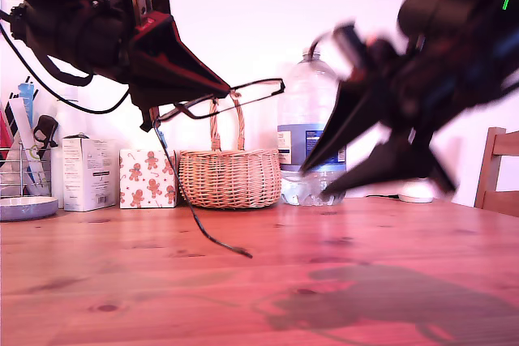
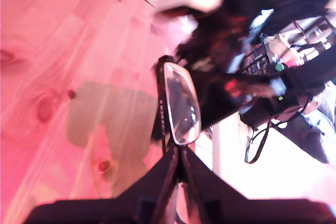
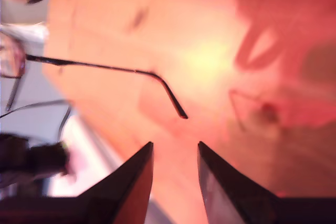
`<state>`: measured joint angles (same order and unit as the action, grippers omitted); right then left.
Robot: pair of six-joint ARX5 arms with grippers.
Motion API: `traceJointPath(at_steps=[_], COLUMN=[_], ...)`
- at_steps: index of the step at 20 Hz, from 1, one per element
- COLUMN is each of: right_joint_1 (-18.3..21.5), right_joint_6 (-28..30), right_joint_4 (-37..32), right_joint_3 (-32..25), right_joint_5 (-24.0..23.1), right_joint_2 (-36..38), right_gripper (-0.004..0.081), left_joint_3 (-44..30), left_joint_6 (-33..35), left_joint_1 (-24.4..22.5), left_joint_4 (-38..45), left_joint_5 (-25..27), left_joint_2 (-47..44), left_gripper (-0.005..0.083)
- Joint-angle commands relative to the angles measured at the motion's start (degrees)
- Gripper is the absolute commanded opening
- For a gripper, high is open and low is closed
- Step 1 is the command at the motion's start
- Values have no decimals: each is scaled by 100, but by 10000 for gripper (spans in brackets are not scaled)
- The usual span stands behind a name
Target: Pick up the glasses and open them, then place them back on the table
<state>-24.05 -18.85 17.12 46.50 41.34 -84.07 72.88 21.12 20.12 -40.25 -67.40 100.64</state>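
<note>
In the exterior view's lower left, a pale blue plate (image 1: 24,209) sits at the table edge beside a wire rack (image 1: 20,169) of upright items, followed by a white carton (image 1: 85,173) and a small white box printed with gingerbread figures (image 1: 147,178). Above them, in the upper left of the exterior view, the first gripper (image 1: 225,87) reaches in from a black arm, its pointed black jaws pinched together on the thin black metal-framed glasses (image 1: 235,96) with clear rectangular lenses; the first wrist view shows the same jaws closed on the frame just beside one lens (image 2: 181,103). The glasses hang in the air well above the reddish-brown wooden table (image 1: 243,281), and one slim temple arm swings down from them to end just over the wood. Behind, at the centre of the exterior view, stands a woven wicker basket (image 1: 229,177) with a tall handle, then a large clear plastic water bottle (image 1: 308,139). Towards the exterior view's right the second gripper (image 1: 316,181) is blurred, its two black fingers (image 3: 128,187) spread narrowly apart and holding nothing, with the temple tip near them in the second wrist view. A wooden chair (image 1: 499,168) shows at the exterior view's right edge.
</note>
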Motion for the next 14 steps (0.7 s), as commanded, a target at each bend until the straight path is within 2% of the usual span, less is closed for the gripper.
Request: traceJointPath(at_steps=[1, 5, 9, 11, 14], right_joint_1=[-44, -247, -789, -1104, -1521], right_joint_6=[129, 229, 236, 240, 210], right_joint_4=[142, 332, 361, 544, 872], right_joint_3=[13, 13, 133, 297, 562], right_joint_5=[-280, -1049, -2041, -2527, -3023], right_joint_2=[249, 710, 1001, 1012, 1010], right_gripper=[235, 235, 235, 235, 235], left_joint_3=[61, 57, 55, 52, 52], left_joint_6=[-17, 267, 776, 1255, 1399], left_joint_1=[-85, -417, -551, -549, -509], left_joint_4=[42, 0, -306, -479, -505], left_joint_5=[-422, -1808, -2848, -2861, -2872], left_joint_2=[219, 643, 1091, 1261, 1497], left_gripper=[-21, -21, -21, -21, -21])
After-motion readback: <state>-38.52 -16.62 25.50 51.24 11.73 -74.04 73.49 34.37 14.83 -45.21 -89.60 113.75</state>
